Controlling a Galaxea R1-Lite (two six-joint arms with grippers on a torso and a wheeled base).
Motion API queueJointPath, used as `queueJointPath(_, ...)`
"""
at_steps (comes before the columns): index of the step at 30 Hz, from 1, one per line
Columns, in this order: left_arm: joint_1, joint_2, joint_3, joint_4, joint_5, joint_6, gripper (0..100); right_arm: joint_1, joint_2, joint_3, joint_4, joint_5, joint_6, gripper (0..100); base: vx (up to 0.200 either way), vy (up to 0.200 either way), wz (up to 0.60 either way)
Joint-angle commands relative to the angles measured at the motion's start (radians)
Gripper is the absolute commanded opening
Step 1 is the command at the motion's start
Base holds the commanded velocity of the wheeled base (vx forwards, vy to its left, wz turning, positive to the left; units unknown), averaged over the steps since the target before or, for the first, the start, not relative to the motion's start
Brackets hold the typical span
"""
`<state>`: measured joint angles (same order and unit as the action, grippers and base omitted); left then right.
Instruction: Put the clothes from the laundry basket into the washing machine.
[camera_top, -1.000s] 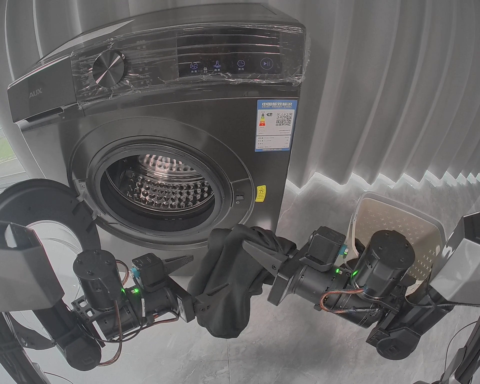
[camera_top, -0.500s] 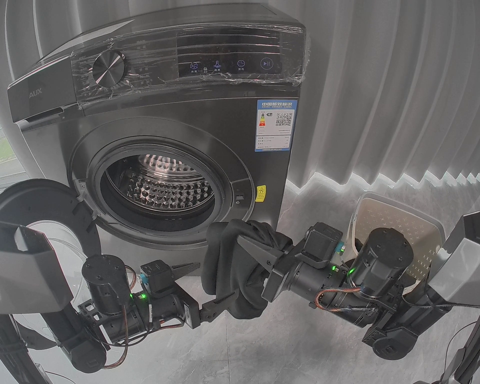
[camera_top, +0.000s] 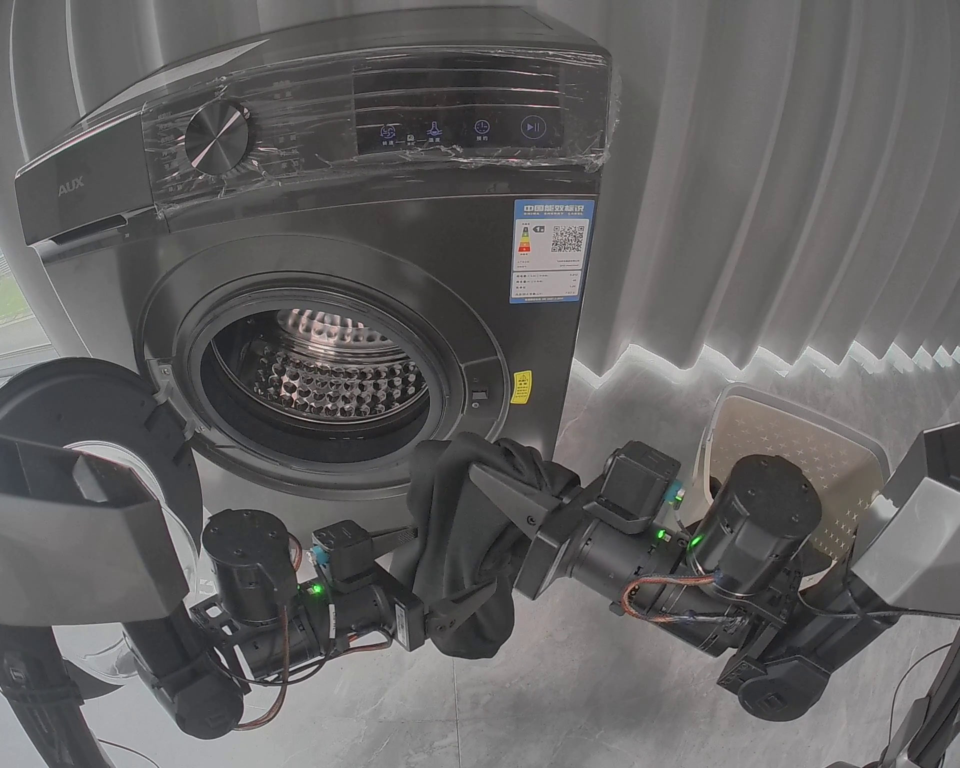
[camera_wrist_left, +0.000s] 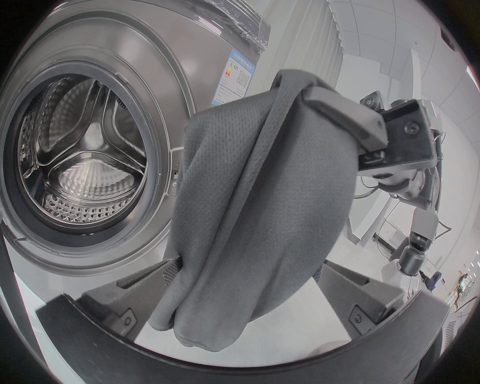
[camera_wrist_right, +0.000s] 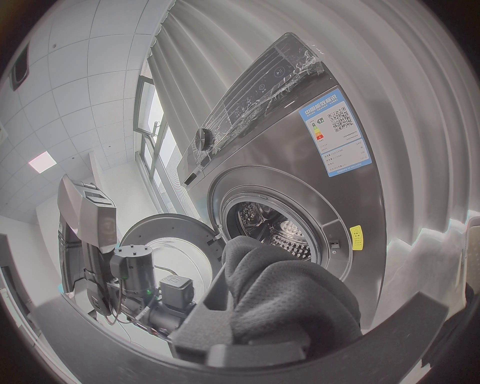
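A dark grey garment (camera_top: 455, 530) hangs in front of the washing machine (camera_top: 330, 210), just below and right of its open drum (camera_top: 320, 375). My right gripper (camera_top: 503, 500) is shut on the garment's upper fold, which bunches over its fingers (camera_wrist_right: 200, 325) in the right wrist view. My left gripper (camera_top: 450, 565) is open, low beside the cloth. In the left wrist view the garment (camera_wrist_left: 260, 200) drapes down between its two spread fingers (camera_wrist_left: 135, 295). The white laundry basket (camera_top: 800, 440) stands on the floor at the right, behind my right arm.
The round machine door (camera_top: 90, 410) is swung open to the left, close to my left arm. Pale curtains (camera_top: 780, 180) hang behind and to the right. Grey floor tiles (camera_top: 560, 700) lie beneath both arms.
My left arm has moved right, so its open fingers now straddle the cloth's lower part. The right gripper has stayed nearly still, holding the garment in much the same place.
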<state>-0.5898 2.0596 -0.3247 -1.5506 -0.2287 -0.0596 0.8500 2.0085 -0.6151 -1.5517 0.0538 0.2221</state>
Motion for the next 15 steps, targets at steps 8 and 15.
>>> queueJointPath(8,-0.019,0.103,-0.122,0.0,0.002,-0.003,100,0.027,0.003,-0.002,-0.001,-0.045,0.023,0,0.0,0.0,0.0)
queueJointPath(15,-0.024,0.149,-0.201,-0.003,0.006,-0.002,100,0.029,0.004,-0.003,-0.001,-0.052,0.026,0,0.0,0.0,0.0)
